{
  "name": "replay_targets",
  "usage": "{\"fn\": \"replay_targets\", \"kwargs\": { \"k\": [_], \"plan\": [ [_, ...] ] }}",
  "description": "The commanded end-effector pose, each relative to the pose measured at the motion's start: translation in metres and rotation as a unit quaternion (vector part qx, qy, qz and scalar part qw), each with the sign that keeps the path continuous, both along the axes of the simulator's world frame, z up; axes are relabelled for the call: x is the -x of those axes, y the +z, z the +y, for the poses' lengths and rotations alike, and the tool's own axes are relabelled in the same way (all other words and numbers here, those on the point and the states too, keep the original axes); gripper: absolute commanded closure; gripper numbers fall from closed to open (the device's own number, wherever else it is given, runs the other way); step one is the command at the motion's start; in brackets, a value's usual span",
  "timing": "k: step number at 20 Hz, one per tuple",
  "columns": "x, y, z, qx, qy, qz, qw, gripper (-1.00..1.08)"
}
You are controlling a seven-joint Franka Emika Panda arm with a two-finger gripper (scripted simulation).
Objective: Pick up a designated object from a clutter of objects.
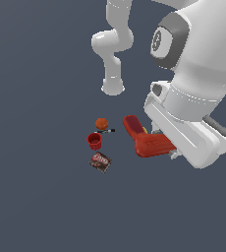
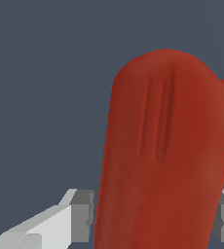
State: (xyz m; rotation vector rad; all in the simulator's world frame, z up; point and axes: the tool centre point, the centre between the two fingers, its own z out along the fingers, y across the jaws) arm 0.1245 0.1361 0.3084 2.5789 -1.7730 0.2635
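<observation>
Gripper (image 2: 155, 221) straddling red drill (image 1: 147, 139) body, fingers (image 2: 80, 216) spread either side, contact unclear, drill seen against grey floor (image 1: 36, 197), to the right of orange ball (image 1: 101, 123), black pen (image 1: 105, 131), red cup (image 1: 94, 141), dark packet (image 1: 100, 162).

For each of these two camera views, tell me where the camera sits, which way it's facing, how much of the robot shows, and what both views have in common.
Exterior view: off the arm and above, looking down at the floor and clutter; the arm's base, links and wrist show, with the fingertips either side of the drill.
Wrist view: on the wrist, looking along the gripper at the red drill close up; one finger shows on each side of it.
Shared: the red drill; the orange ball, red cup and dark packet appear only in the exterior view.
</observation>
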Motion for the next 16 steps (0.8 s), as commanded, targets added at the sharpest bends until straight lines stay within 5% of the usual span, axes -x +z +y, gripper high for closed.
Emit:
{"fn": "replay_targets", "kwargs": {
  "k": [1,16],
  "plan": [
    [-0.002,0.026,0.001,0.000,0.001,-0.002,1.0000,1.08],
    [-0.011,0.090,0.003,0.000,0.002,-0.001,1.0000,1.08]
  ]
}}
